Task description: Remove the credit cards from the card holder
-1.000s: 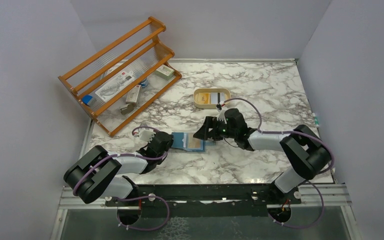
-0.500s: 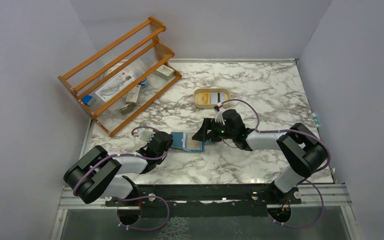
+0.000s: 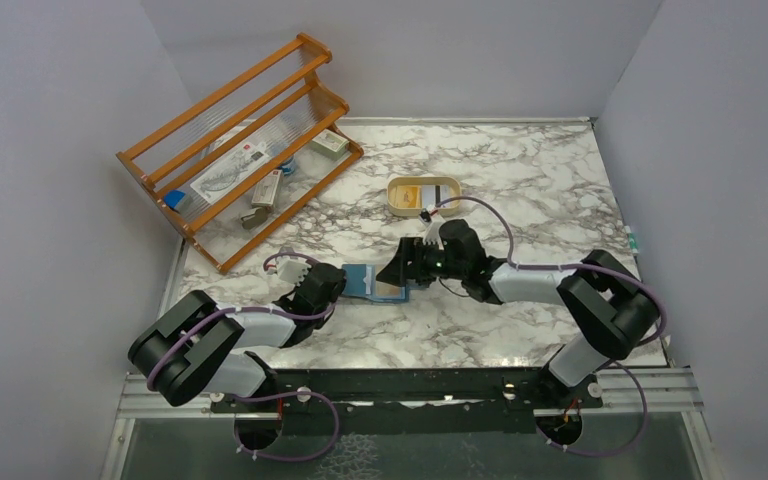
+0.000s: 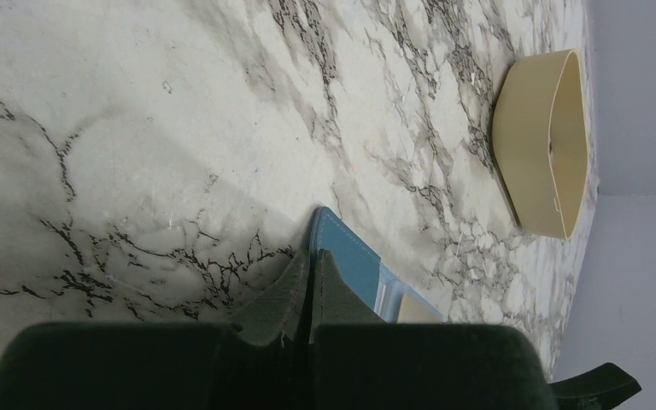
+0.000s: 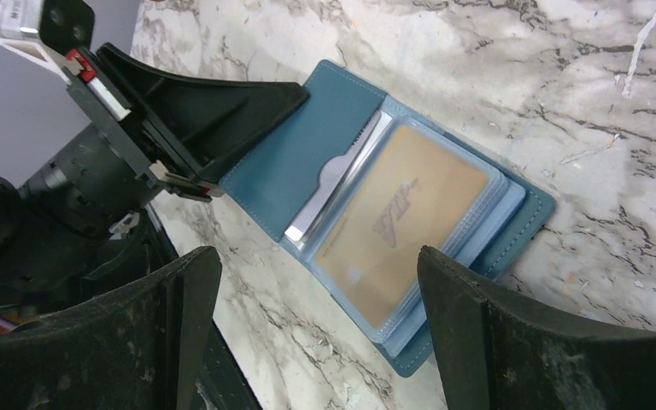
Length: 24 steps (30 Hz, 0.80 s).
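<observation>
The teal card holder (image 3: 368, 282) lies open on the marble table. My left gripper (image 3: 338, 280) is shut, pinching the edge of its left flap (image 4: 348, 254). My right gripper (image 3: 401, 268) is open and hovers just over its right half, one finger on each side (image 5: 316, 254). In the right wrist view a yellow credit card (image 5: 401, 222) sits in a clear sleeve, and a pale white card (image 5: 331, 186) sticks out of the slot beside it. A yellow card and one with a dark stripe lie in the cream tray (image 3: 423, 181).
The cream tray stands behind the card holder and shows in the left wrist view too (image 4: 525, 145). A wooden rack (image 3: 240, 150) with printed packets stands at the back left. Side walls close in the table.
My right gripper has slid left over the card holder's right half. My left gripper and the card holder have stayed in place.
</observation>
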### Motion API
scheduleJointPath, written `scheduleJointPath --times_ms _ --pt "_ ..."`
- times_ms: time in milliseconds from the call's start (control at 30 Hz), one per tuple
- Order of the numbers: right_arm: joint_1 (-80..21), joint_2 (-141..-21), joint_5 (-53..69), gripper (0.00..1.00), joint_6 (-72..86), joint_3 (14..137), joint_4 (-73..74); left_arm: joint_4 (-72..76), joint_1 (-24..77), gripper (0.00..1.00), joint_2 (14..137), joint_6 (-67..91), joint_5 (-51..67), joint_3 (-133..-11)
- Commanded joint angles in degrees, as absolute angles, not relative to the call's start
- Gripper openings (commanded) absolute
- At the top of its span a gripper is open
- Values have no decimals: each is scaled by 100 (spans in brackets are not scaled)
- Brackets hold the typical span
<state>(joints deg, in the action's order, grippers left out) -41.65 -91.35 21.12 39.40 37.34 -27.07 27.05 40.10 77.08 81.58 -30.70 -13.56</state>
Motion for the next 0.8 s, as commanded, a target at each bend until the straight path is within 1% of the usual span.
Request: scheduleJointPath --times_ms 0,333,533,767 --pt "-4210 -9356 2097 90 3929 3879 -2792 2531 3999 0 7767 8130 -3243 -1332" --pt "-4231 -9473 2296 90 3981 3857 -3087 2532 3999 0 7814 8130 -3218 -1362" --pt "-4448 -9444 2437 90 4013 4074 -3128 2531 3999 0 7840 8187 -3210 -1371" --pt "-4483 -9974 3035 90 5079 3793 -4428 2640 3999 0 7663 8486 -3313 -1152"
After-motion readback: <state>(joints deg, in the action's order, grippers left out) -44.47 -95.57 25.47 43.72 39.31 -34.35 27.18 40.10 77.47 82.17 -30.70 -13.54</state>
